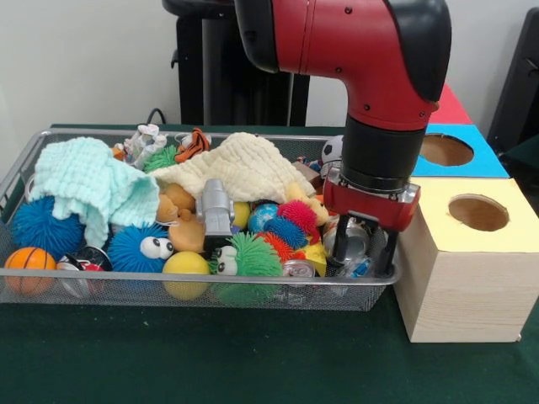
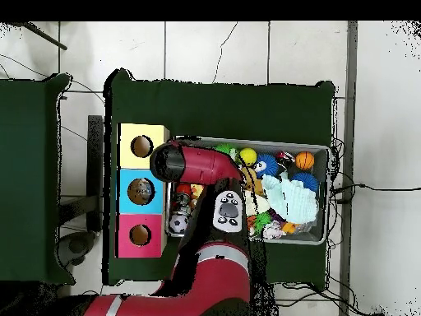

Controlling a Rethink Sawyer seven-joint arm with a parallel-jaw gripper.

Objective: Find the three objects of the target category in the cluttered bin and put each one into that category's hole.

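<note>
The bin (image 1: 25, 160) is seen on the green table (image 1: 210, 362), packed with toys. At its end next to the boxes, the gripper (image 1: 364, 252) is lowered, its fingers (image 1: 340, 246) spread apart and empty, straddling a crumpled clear bottle (image 1: 357, 240) directly beneath. The bottle's long axis cannot be told. The hole (image 1: 446, 150) in the blue top lies just beyond, toward the pedestal.

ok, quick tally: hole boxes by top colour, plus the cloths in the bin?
yellow-topped box: 1
blue-topped box: 1
red-topped box: 1
mint cloth: 1
cream cloth: 1
Total: 5
</note>
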